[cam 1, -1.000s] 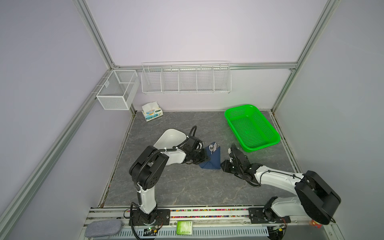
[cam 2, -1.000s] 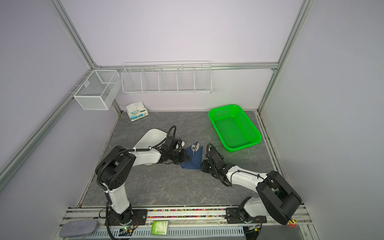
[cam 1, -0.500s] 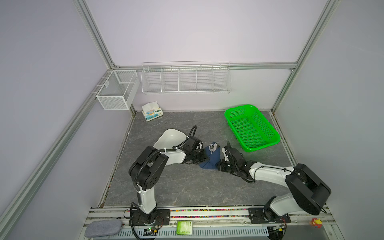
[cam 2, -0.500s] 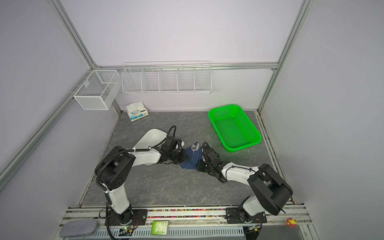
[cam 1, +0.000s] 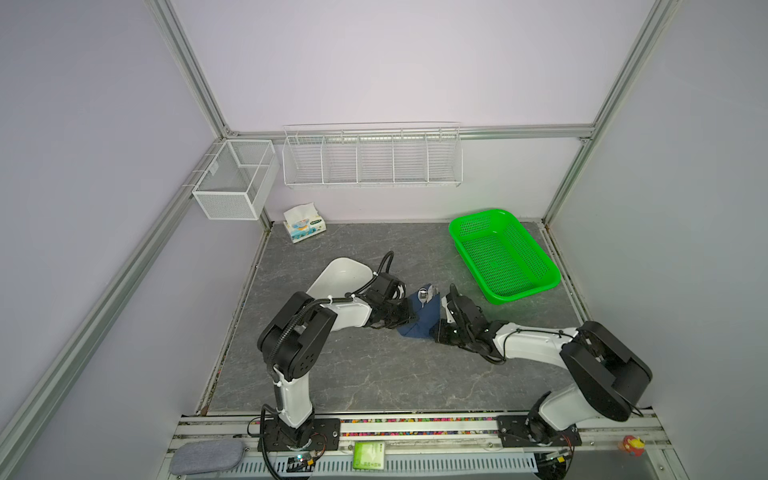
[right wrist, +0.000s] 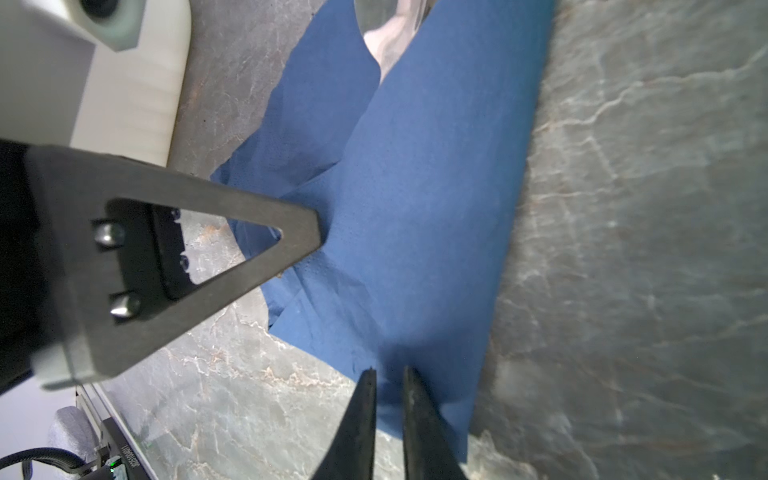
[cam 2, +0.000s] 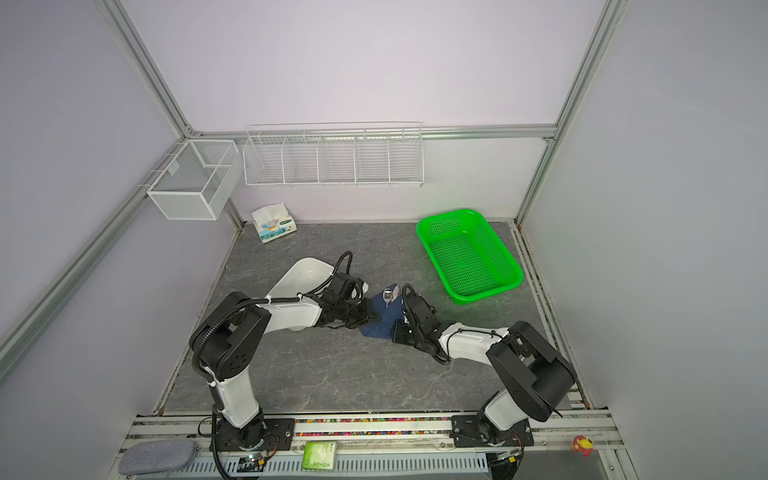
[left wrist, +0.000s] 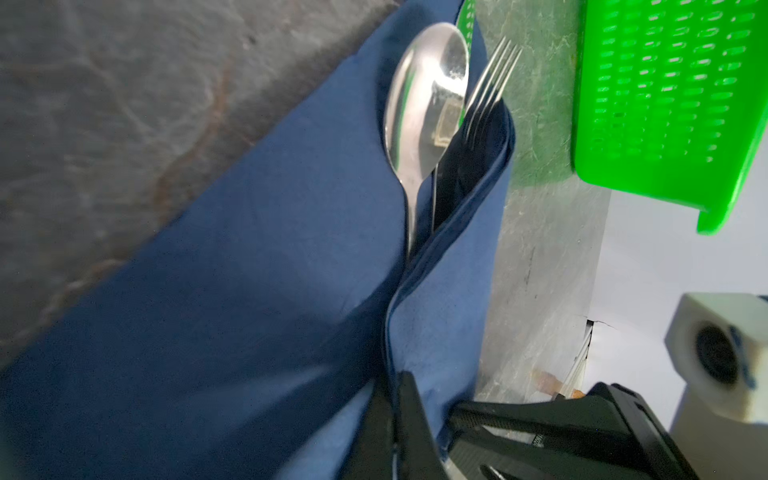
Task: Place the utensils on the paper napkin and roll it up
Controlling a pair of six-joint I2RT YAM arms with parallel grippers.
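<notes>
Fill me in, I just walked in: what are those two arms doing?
They are wrapping cutlery in the napkin mid-table. It is folded over the spoon and fork, whose heads stick out; a knife blade shows between them. The left gripper is shut on a fold. The right gripper sits at the opposite side, jaws almost closed; whether it pinches paper is unclear.
</notes>
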